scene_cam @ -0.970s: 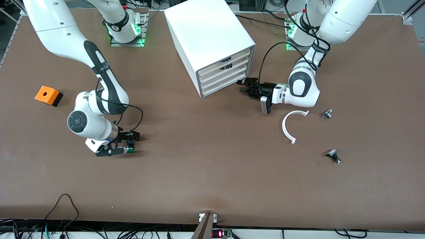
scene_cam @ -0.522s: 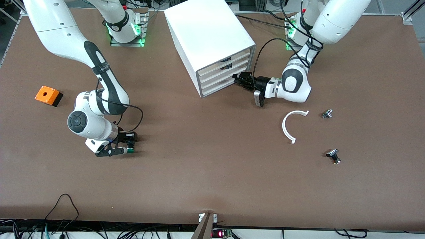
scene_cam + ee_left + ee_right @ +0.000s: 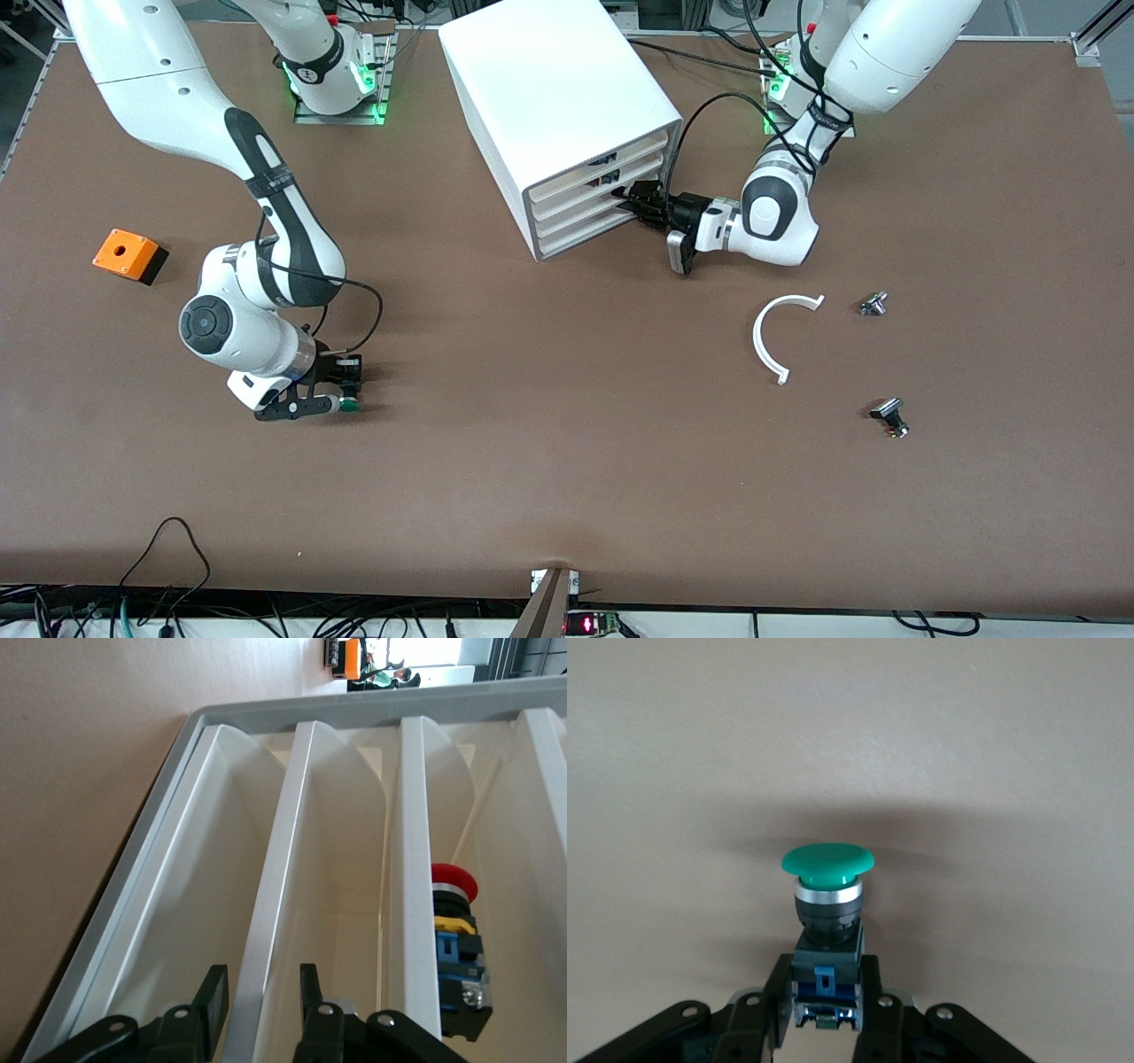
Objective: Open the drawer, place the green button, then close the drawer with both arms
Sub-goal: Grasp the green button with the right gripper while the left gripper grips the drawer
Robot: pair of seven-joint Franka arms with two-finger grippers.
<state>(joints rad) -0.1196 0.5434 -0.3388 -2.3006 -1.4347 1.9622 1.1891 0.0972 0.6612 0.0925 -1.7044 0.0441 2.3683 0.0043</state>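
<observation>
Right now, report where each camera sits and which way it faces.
Front view: high across the table, facing the bases; shows the left arm, the right arm and the cabinet.
Left wrist view: on the left arm's wrist, facing the cabinet's drawer fronts; the left gripper is open, straddling one front.
Right wrist view: on the right arm's wrist, facing the table; the right gripper is shut on the button.
Shared: front and right wrist views both show the button; front and left wrist views both show the cabinet.

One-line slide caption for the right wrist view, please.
Right gripper shut on the green-capped button's black and blue body, low over the brown table.
</observation>
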